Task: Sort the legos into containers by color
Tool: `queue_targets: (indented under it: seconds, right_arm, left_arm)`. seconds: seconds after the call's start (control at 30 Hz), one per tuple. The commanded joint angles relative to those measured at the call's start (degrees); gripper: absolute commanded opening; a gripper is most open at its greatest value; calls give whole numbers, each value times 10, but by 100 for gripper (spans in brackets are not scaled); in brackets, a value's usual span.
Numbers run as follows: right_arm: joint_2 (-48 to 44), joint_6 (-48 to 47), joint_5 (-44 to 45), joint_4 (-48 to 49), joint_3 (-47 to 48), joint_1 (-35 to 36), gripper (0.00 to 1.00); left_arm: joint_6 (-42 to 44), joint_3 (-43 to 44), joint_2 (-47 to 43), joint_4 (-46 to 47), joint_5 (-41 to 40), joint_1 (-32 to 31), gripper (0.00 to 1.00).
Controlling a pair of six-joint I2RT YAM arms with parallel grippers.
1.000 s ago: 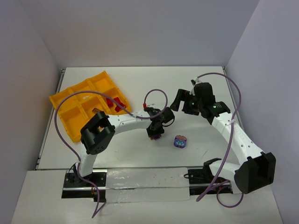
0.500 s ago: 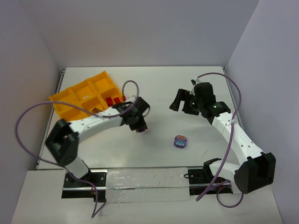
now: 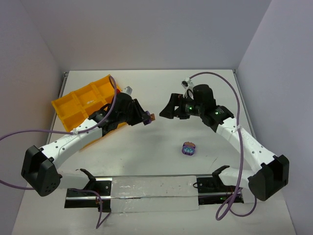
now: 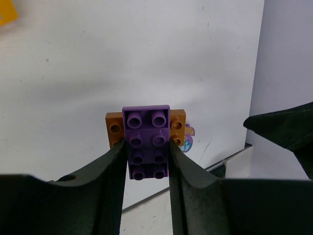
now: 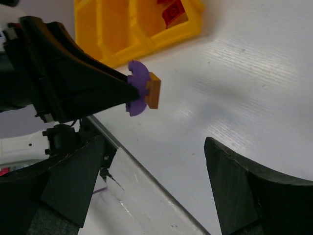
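Note:
My left gripper (image 3: pixel 145 118) is shut on a purple lego with an orange plate (image 3: pixel 150 118) and holds it above the table, right of the yellow-orange tray (image 3: pixel 78 100). In the left wrist view the purple studded brick (image 4: pixel 145 142) sits between my fingers. My right gripper (image 3: pixel 168 110) is open and empty, just right of that lego, facing it. Its wrist view shows the held lego (image 5: pixel 142 93) ahead of the open gripper (image 5: pixel 154 147). A second purple lego with light-blue bits (image 3: pixel 188 148) lies on the table. A red lego (image 5: pixel 172 11) lies in a tray cell.
The tray (image 5: pixel 127 29) lies tilted at the back left, partly under my left arm. White walls close in the table on the left, back and right. A metal rail (image 3: pixel 146 188) runs along the near edge.
My left gripper carried the purple-orange lego from the table's middle left and back, and now points it at the right gripper. My right gripper moved left toward it.

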Motion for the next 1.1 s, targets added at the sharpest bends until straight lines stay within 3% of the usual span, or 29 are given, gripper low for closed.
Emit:
queue_targets:
  seconds: [0.0, 0.37, 0.57, 0.63, 0.83, 0.97, 1.07]
  right_arm:
    - [21, 16, -39, 54, 20, 3, 87]
    - [94, 28, -113, 98, 27, 20, 59]
    - [114, 32, -123, 107, 30, 23, 58]
    - [121, 35, -127, 112, 30, 23, 53]
    - [128, 42, -127, 122, 32, 24, 33]
    - [128, 47, -127, 128, 32, 23, 3]
    - [123, 49, -119, 128, 27, 23, 0]
  left_arm:
    - [12, -2, 0, 69, 55, 4, 0]
    - [7, 6, 7, 74, 67, 5, 0]
    - [6, 9, 10, 78, 76, 5, 0]
    - [7, 10, 12, 77, 79, 5, 0]
    - [6, 9, 7, 80, 79, 5, 0]
    - [7, 7, 3, 77, 76, 6, 0]
    - [6, 2, -3, 78, 76, 10, 0]
